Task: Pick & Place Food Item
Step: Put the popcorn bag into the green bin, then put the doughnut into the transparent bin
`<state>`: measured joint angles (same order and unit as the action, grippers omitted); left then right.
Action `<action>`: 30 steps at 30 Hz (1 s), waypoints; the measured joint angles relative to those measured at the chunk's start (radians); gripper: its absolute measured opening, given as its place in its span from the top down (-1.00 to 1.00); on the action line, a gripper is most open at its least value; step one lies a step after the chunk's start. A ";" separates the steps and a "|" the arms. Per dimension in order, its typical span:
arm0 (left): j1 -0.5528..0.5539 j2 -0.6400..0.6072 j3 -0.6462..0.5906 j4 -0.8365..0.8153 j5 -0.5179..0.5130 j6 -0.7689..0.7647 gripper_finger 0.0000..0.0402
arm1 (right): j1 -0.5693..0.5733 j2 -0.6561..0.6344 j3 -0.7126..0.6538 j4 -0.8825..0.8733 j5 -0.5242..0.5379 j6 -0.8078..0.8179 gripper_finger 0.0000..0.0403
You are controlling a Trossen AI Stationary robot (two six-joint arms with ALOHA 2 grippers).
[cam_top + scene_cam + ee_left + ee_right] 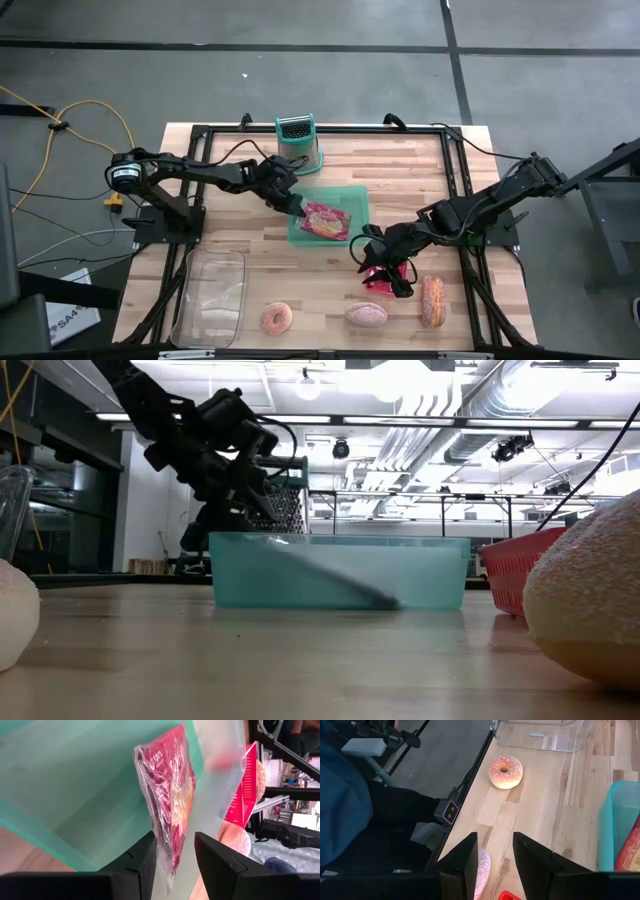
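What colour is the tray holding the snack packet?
Translucent teal-green plastic tray, holding the red clear-wrapped snack packet; clearest in the high view.

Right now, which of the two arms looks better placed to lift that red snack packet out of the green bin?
The left. Its gripper is already above the green bin's edge, open jaws pointing toward the red packet. The right gripper hovers open over the pink basket, apart from the bin.

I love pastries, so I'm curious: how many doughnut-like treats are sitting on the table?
3, in a row along the table's near edge: a ring doughnut beside the clear container, an oval pink one, and a long one farthest right. Others may be hidden.
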<state>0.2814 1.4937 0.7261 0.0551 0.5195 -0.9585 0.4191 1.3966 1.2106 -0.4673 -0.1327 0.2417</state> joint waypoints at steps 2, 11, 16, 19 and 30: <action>0.001 0.000 0.000 0.002 0.008 0.001 0.36 | 0.000 0.000 0.000 0.000 0.000 -0.001 0.44; 0.029 0.000 0.000 -0.004 0.111 -0.020 0.36 | 0.000 0.000 0.000 0.000 0.002 -0.002 0.44; 0.053 0.000 0.000 -0.003 0.237 -0.003 0.36 | 0.000 0.000 0.000 0.000 0.002 -0.002 0.44; 0.057 0.000 0.000 -0.002 0.300 0.014 0.36 | 0.000 0.000 0.000 0.000 0.002 -0.002 0.44; 0.048 0.000 0.000 -0.002 0.316 0.016 0.36 | 0.000 0.000 0.000 0.000 0.003 -0.002 0.44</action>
<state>0.3290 1.4937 0.7261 0.0528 0.8354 -0.9424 0.4194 1.3968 1.2106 -0.4674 -0.1299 0.2394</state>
